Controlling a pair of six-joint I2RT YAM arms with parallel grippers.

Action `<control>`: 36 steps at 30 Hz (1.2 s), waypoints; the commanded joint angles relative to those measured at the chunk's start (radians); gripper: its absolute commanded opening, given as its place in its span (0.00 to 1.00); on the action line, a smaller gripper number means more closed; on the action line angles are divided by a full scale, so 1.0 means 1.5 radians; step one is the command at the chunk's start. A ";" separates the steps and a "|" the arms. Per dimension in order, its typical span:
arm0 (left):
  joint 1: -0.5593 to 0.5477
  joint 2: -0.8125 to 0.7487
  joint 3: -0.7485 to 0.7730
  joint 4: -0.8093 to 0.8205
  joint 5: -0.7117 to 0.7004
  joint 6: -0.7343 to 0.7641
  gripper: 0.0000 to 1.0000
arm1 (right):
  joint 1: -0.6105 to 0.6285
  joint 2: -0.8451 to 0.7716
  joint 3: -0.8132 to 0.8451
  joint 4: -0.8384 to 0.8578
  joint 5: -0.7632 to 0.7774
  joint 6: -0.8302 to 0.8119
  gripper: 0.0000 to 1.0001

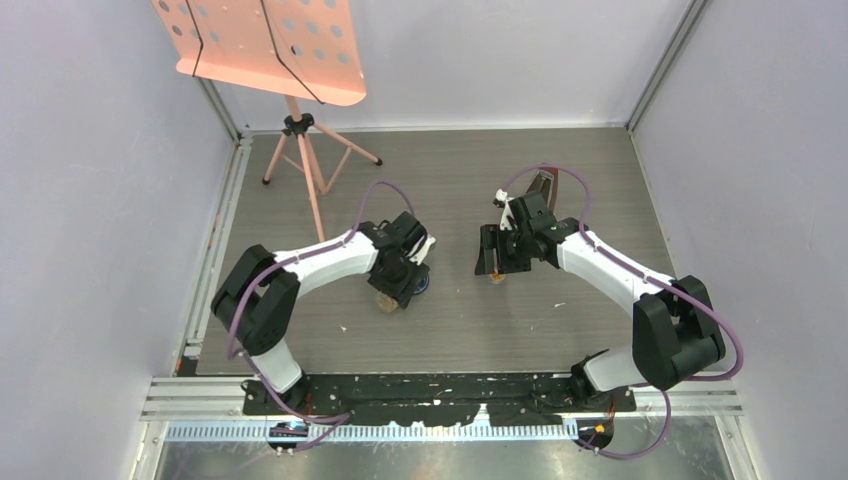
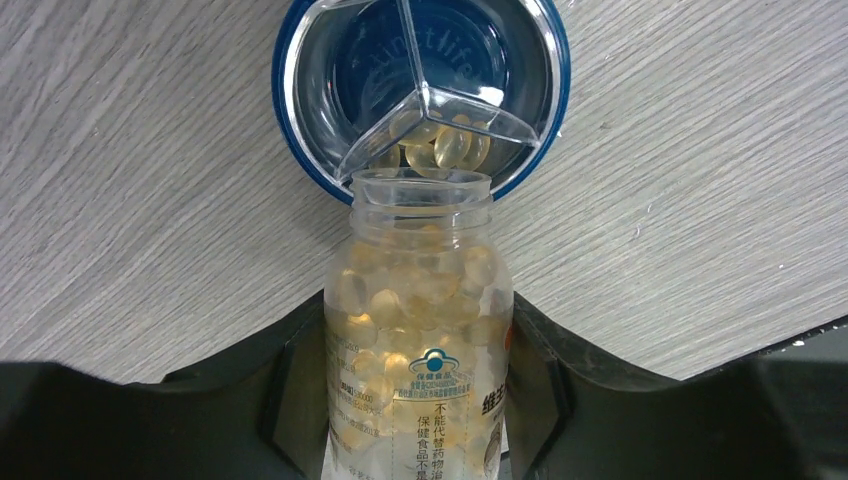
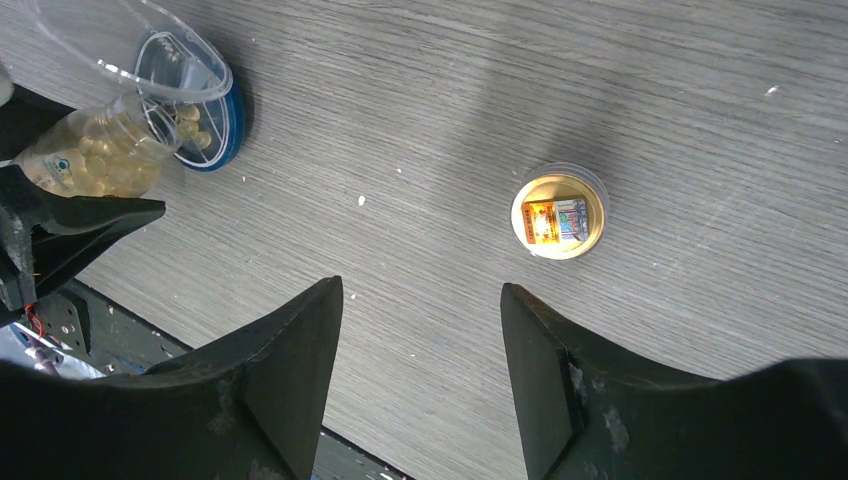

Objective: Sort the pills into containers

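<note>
The table point(image 2: 150, 150) was grey with a fine wood-grain pattern. The dish point(image 2: 281, 100) had a dark-blue rim and clear dividers. The pills point(image 2: 440, 150) in it were translucent pale gold, like those filling the clear bottle point(image 2: 420, 300). The bottle's clear label carried dark print, orange characters and a teal-blue emblem. The cap point(image 3: 558, 212) was yellow-rimmed, its centre apparently orange and white. The left hand point(image 2: 420, 400) and right hand point(image 3: 420, 340) were black. The music stand point(image 1: 265, 45) was salmon pink, dotted with round holes.
</note>
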 commanded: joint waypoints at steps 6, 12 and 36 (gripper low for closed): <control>-0.004 -0.102 -0.084 0.146 -0.047 -0.006 0.00 | -0.003 -0.023 0.005 0.007 -0.009 0.011 0.65; -0.004 -0.145 -0.118 0.199 -0.053 0.008 0.00 | -0.003 -0.022 0.007 0.008 -0.011 0.016 0.65; -0.010 -0.498 -0.375 0.610 -0.071 0.133 0.00 | -0.003 -0.053 0.073 -0.059 0.081 -0.051 0.86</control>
